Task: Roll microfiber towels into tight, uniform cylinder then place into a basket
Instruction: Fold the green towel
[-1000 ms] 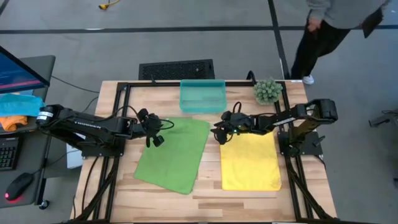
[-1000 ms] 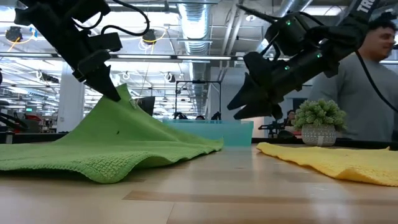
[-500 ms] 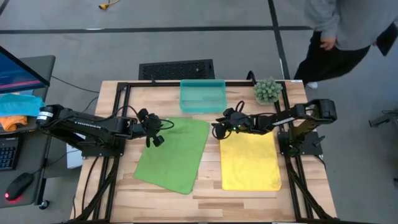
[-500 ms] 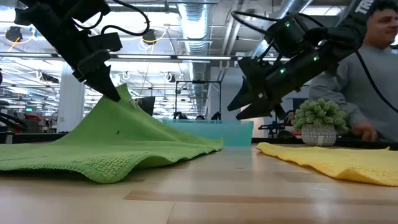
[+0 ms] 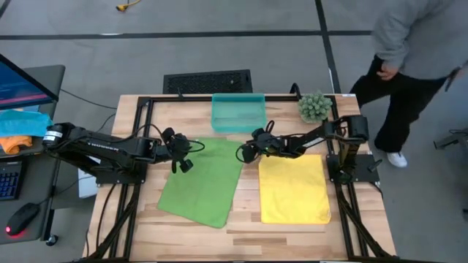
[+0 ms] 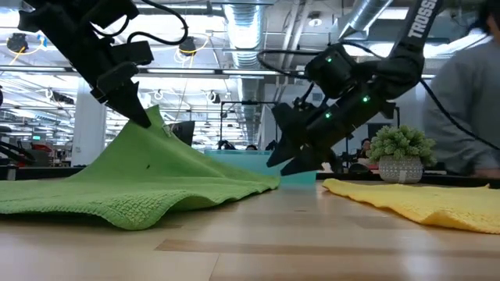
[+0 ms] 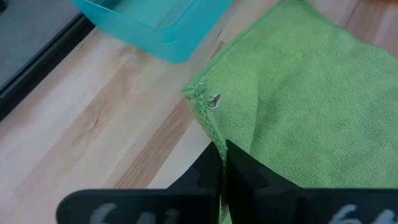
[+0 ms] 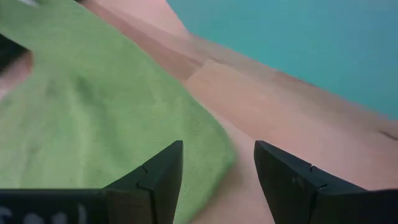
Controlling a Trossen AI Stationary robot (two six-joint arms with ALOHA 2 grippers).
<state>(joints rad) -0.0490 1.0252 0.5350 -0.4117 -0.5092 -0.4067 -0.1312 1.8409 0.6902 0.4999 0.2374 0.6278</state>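
Dark cabled arms [image 5: 110, 150], white lettering.

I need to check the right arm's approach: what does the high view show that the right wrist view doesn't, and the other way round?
Only the high view shows the yellow towel, the plant, a person and the left gripper shut on the green towel's edge. Only the right wrist view shows the right gripper open, just above that towel's corner. Both show the green towel and teal basket.
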